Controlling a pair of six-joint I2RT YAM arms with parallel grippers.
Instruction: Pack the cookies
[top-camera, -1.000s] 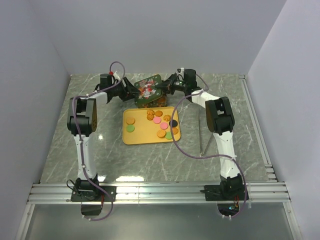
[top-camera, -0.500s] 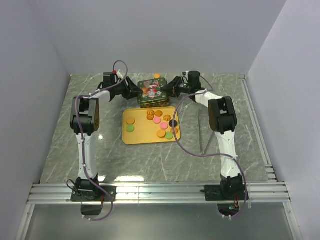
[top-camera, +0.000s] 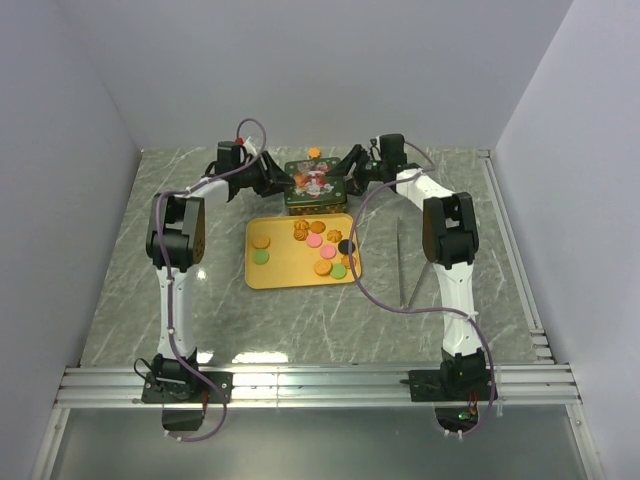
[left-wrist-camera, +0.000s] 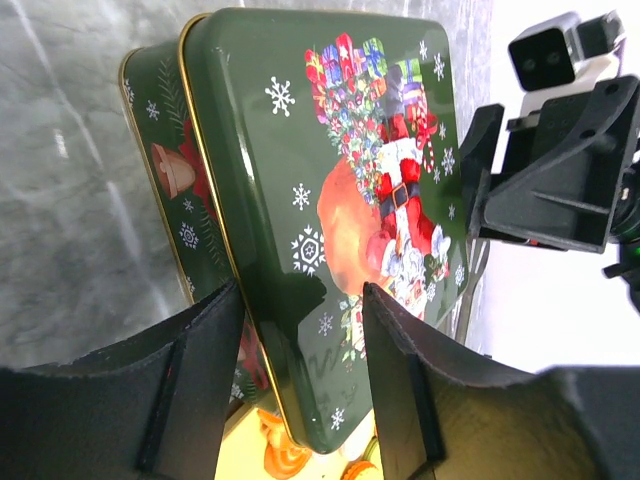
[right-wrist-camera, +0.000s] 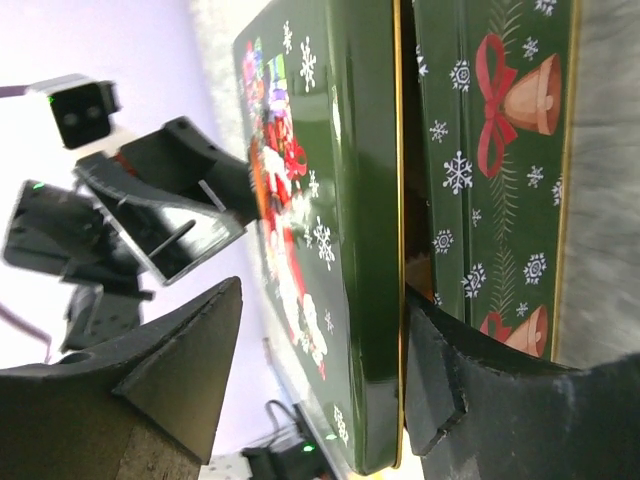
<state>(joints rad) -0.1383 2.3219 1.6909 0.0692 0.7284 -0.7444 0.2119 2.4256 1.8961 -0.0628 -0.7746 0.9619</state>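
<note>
Several round cookies (top-camera: 318, 242) in orange, pink, green and black lie on the yellow tray (top-camera: 285, 272). Behind it stands a green Christmas tin (left-wrist-camera: 160, 170), its picture lid (top-camera: 313, 180) resting on top, slightly offset. One orange cookie (top-camera: 314, 152) shows just behind the tin. My left gripper (top-camera: 277, 182) is at the lid's left end. Its jaws straddle the lid's corner (left-wrist-camera: 300, 150) and are part shut on it. My right gripper (top-camera: 349, 174) is at the right end, open (right-wrist-camera: 322, 295), one finger by the lid's rim (right-wrist-camera: 360, 150), the other well off it.
A thin metal rod (top-camera: 402, 265) lies on the marble table right of the tray. White walls close in the left, back and right sides. An aluminium rail (top-camera: 320, 385) runs along the near edge by the arm bases.
The lid, held tilted above the tin a second ago, now lies flat on it. My right jaws have opened off it. Both grippers shifted slightly to the right.
</note>
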